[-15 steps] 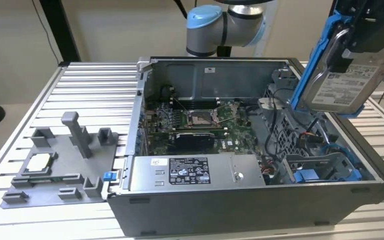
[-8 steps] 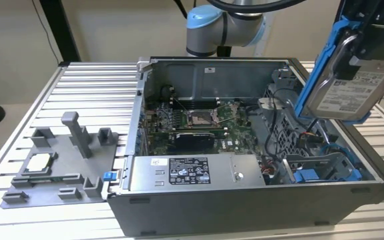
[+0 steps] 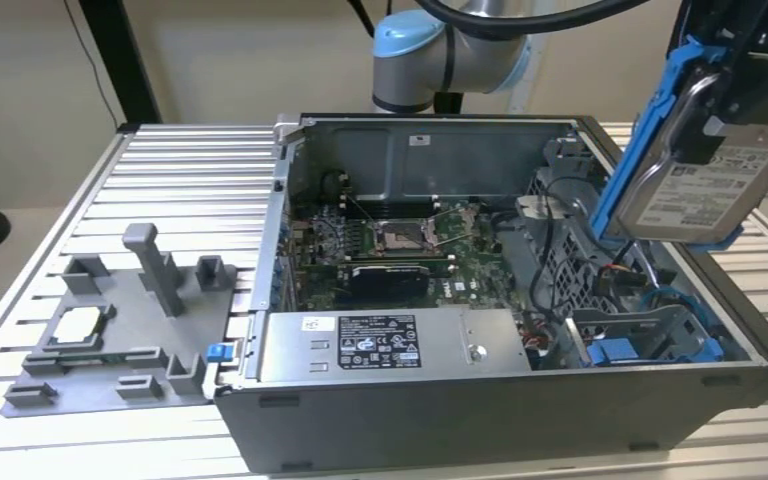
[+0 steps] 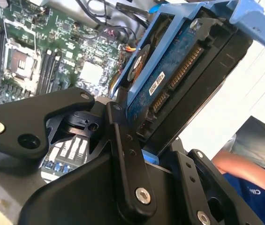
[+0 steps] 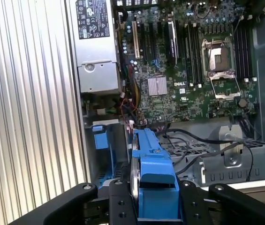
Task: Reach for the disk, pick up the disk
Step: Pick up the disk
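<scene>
The disk [image 3: 698,175] hangs tilted in the air above the open computer case [image 3: 491,400], at the exterior view's right. It is silver-grey with a white label and a blue frame along its edges. My gripper [image 3: 738,95] is shut on its upper end. In the second wrist view the disk [image 4: 179,79] shows its blue circuit side and connector, clamped between the black fingers [image 4: 123,140] of the gripper [image 4: 155,157]. The first wrist view looks down the blue frame of the disk [image 5: 153,173], held in the gripper [image 5: 153,208] above the case's drive bay.
Inside the case lie the motherboard [image 3: 411,235], a power supply [image 3: 384,345] and a blue bracket [image 3: 638,348] in the drive bay. A grey fixture [image 3: 117,330] holding a small square chip sits on the slatted table [image 3: 184,170]. A person's arm [image 4: 245,173] is beside the case.
</scene>
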Robot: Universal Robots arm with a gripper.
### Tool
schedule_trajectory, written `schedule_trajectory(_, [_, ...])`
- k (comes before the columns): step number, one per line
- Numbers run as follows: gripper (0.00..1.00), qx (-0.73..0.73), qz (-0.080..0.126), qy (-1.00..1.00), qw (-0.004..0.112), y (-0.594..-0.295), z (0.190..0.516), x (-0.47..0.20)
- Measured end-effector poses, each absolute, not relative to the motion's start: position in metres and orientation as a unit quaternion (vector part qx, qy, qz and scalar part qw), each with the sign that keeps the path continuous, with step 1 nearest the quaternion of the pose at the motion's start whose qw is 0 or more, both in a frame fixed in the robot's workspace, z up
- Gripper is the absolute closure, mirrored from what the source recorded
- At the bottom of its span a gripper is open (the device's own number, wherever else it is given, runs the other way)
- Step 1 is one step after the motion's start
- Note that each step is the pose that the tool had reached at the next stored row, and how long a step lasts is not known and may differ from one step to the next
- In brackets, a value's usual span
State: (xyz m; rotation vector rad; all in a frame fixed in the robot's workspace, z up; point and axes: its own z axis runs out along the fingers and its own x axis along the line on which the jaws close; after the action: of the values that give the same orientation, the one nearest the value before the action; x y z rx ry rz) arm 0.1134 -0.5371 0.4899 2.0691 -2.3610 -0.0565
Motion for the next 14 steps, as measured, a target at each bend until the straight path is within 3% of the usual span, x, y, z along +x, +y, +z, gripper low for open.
schedule_trajectory(14, [1.0,0.665,-0.018,-0.747,0.001,-0.561,0.489,0.113])
